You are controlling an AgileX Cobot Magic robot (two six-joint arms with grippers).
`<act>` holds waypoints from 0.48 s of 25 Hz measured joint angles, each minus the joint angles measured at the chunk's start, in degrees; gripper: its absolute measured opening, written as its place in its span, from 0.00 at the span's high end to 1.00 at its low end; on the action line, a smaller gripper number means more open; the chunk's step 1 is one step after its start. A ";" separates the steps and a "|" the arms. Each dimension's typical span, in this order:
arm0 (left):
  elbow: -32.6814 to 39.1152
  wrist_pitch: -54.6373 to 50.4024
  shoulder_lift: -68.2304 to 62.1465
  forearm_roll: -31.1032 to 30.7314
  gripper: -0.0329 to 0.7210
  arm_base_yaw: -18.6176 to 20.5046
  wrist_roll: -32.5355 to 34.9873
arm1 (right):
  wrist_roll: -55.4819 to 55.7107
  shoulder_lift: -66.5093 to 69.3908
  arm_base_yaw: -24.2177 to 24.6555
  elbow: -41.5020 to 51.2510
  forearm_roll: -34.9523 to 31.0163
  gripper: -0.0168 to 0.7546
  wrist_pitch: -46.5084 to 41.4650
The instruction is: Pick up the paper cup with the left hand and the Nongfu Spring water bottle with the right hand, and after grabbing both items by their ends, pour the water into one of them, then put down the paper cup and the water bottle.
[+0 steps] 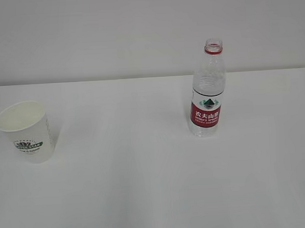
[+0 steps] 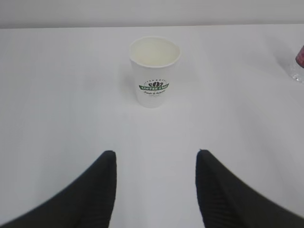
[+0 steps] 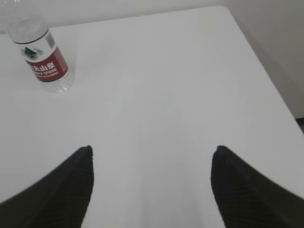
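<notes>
Risk of toppling light cup (image 2: pixel 155 71) or uncapped bottle (image 3: pixel 43 57) on approach, both grippers (image 2: pixel 154 156) (image 3: pixel 152 149) gaping, empty, well short.

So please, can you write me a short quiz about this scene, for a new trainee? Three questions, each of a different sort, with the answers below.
1. True or false: the Nongfu Spring water bottle has its cap on.
2. Multiple choice: the left gripper is A) shut on the paper cup, B) open and apart from it, C) inside it.
3. Fill in: in the right wrist view the bottle stands to the upper ____ of the right gripper.

Key
1. False; the mouth is uncapped.
2. B.
3. Left.
</notes>
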State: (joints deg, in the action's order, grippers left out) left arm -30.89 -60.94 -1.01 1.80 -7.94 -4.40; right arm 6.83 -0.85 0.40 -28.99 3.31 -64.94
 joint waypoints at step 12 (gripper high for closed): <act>-4.73 5.15 -13.12 0.65 0.44 0.00 0.00 | 0.00 5.86 0.00 -1.67 -5.20 0.23 7.99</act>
State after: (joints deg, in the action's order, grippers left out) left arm -35.62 -55.79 -14.13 2.45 -7.94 -4.40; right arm 6.83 5.01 0.40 -30.66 -1.89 -56.95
